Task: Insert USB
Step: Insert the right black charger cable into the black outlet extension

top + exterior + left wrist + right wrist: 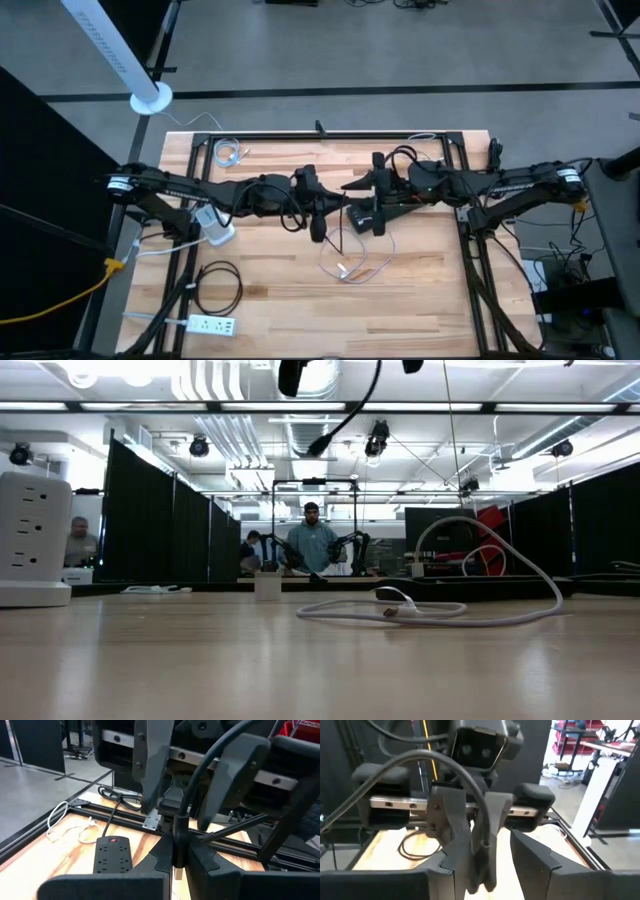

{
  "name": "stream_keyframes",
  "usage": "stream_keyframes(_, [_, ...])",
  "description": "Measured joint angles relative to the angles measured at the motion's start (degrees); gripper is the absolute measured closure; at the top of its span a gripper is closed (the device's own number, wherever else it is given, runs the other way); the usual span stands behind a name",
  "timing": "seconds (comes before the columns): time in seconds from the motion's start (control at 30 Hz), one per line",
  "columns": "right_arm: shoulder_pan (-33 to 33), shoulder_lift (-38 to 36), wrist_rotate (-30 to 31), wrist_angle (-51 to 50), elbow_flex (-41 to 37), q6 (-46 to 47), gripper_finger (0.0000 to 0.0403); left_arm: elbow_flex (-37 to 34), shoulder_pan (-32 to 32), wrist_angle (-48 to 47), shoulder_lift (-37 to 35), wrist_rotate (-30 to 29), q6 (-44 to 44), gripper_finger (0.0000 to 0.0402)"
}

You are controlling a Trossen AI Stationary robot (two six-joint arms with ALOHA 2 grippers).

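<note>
Above the wooden table's (270, 290) centre, high view: left gripper (318, 228) and right gripper (366, 218) face each other, nearly touching. Left wrist view: left fingers (162, 856) clamped on a black USB cable plug (178, 837). Right wrist view: right gripper (492, 857) spread apart around the opposing fingers. Low view: white cable (440, 610) loops on open tabletop.

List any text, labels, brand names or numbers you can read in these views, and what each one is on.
None can be read in any view.
Black power strip: a red switch, no legible marking.
White power strip: no print can be made out.
White outlet block: only sockets show, no lettering.
Left gripper, shut on the black cable: no label shows.
Right gripper: no label shows.
</note>
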Motion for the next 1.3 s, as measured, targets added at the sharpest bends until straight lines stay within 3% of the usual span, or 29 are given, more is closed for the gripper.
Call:
stream_keyframes(0.2, [-0.4,1.5,-2.6,-4.1,4.5,-0.8,0.0308,0.0,-0.4,-0.1,0.0,1.2,0.3,0.0395])
stream_keyframes(0.37, [-1.5,1.2,-6.7,-7.4,6.4,0.0,0.0383,0.0,-0.7,0.0,0.0,1.4,1.4,0.0395])
stream_keyframes(0.43, [-1.5,1.2,-6.7,-8.2,6.4,0.2,0.0395,0.0,-0.7,0.1,0.0,1.4,1.6,0.0395])
stream_keyframes(0.63, [-1.5,1.3,-6.7,-7.9,6.4,1.8,0.04,0.0,-0.7,0.6,-0.3,1.4,1.8,0.0395])
stream_keyframes(0.93, [-1.5,1.8,-6.7,-9.2,6.3,2.8,0.0363,0.0,-0.7,2.0,-0.6,1.5,1.8,0.0395])
stream_keyframes(1.07, [-1.5,1.8,-7.4,-9.6,6.3,2.7,0.0386,0.0,-0.7,1.8,-0.8,2.1,2.0,0.0395])
stream_keyframes(1.3, [-1.5,1.7,-8.2,-9.8,6.3,2.0,0.0388,0.0,-0.7,1.2,-0.8,4.5,2.8,0.0386])
